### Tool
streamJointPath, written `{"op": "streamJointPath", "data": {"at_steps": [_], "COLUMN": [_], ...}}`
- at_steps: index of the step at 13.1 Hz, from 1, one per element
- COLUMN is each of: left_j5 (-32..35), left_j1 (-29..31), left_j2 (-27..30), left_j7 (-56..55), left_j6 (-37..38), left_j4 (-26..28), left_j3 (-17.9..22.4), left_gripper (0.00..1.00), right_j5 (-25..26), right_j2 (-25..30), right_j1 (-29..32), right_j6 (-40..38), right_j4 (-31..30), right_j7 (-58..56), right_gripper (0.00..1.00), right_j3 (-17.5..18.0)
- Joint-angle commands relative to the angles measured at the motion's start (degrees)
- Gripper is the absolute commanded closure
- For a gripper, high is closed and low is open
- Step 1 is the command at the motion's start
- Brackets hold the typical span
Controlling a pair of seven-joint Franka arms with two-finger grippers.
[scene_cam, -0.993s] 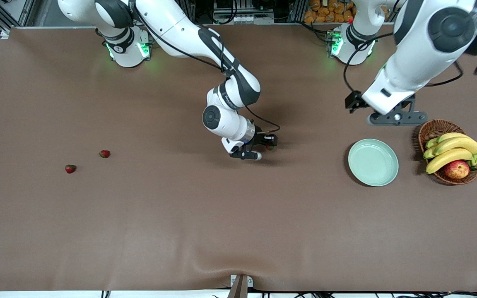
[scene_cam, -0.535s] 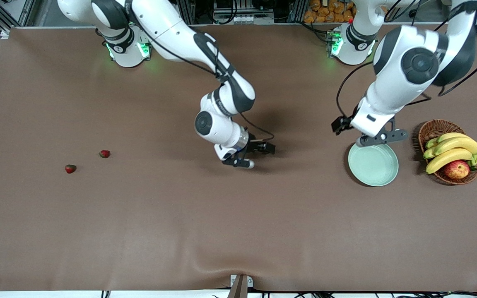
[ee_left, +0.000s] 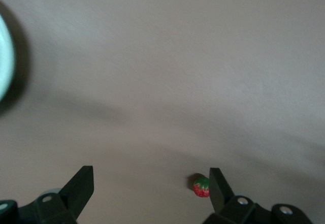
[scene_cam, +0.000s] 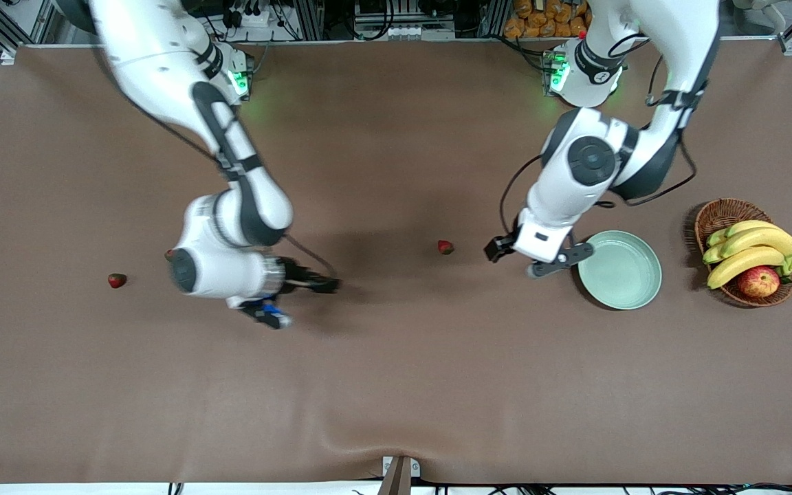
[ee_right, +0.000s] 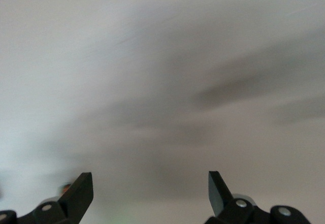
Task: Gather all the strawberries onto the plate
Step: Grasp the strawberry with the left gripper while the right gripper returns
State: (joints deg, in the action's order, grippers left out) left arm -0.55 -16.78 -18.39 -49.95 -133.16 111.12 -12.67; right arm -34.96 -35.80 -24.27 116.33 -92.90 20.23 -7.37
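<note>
A: How do the fingers stand?

B: Both pairs are spread wide with nothing between them. In the left wrist view the left gripper [ee_left: 150,193] has its two dark fingers [ee_left: 78,188] well apart, and a strawberry [ee_left: 201,186] lies on the brown table [ee_left: 167,82] just beside one of them. The right gripper [ee_right: 151,191] shows bare table between its fingers.

A: Where are the grippers?

B: The left gripper [scene_cam: 530,260] is high over the table, just beside the pale green plate [scene_cam: 620,269], between it and the middle strawberry [scene_cam: 445,247]. The right gripper [scene_cam: 300,299] is over the table, toward the right arm's end.

A: And the berries?

B: All on the table, none on the plate. One lies near the table's middle. A second strawberry [scene_cam: 117,280] sits well toward the right arm's end. A third strawberry [scene_cam: 168,255] is only a red sliver at the edge of the right arm's wrist joint.

A: Anything else?

B: A wicker basket [scene_cam: 720,214] with bananas [scene_cam: 746,252] and an apple [scene_cam: 757,281] stands just beside the plate, toward the left arm's end.
</note>
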Motion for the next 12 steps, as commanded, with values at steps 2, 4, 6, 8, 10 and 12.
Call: {"op": "streamJointPath", "data": {"at_steps": [2, 4, 6, 8, 10, 12], "left_j5": [1.1, 1.1, 1.1, 2.5, 5.5, 7.1], "left_j1": [-4.2, -6.1, -8.1, -10.5, -10.9, -10.9], "left_j2": [-7.0, -9.2, -13.1, -17.4, -20.2, -21.1], "left_j7": [-2.7, -2.7, -2.7, -2.7, -2.7, -2.6], "left_j6": [-0.2, -0.3, -1.3, -1.3, -1.4, -1.5], "left_j4": [-4.6, -4.8, -8.0, -12.0, -13.8, -13.7], "left_j3": [0.2, 0.2, 0.2, 0.4, 0.5, 0.4], "left_gripper": [0.0, 0.0, 0.0, 0.06, 0.17, 0.28], "right_j5": [17.4, 26.5, 29.0, 29.1, 29.2, 29.2], "right_j2": [3.8, 3.8, 3.6, 3.4, 3.1, 2.8], "right_j1": [7.0, 9.7, 13.1, 16.7, 20.1, 21.7], "right_j6": [-5.9, -6.6, -5.4, -1.2, 2.9, 3.3], "right_j4": [-3.5, -5.0, -7.5, -10.0, -12.6, -12.7], "right_j7": [-0.3, -3.7, -8.2, -14.7, -20.8, -24.1], "right_gripper": [0.0, 0.0, 0.0, 0.0, 0.0, 0.0], "right_j3": [1.5, 1.6, 1.6, 1.6, 1.6, 1.6]}}
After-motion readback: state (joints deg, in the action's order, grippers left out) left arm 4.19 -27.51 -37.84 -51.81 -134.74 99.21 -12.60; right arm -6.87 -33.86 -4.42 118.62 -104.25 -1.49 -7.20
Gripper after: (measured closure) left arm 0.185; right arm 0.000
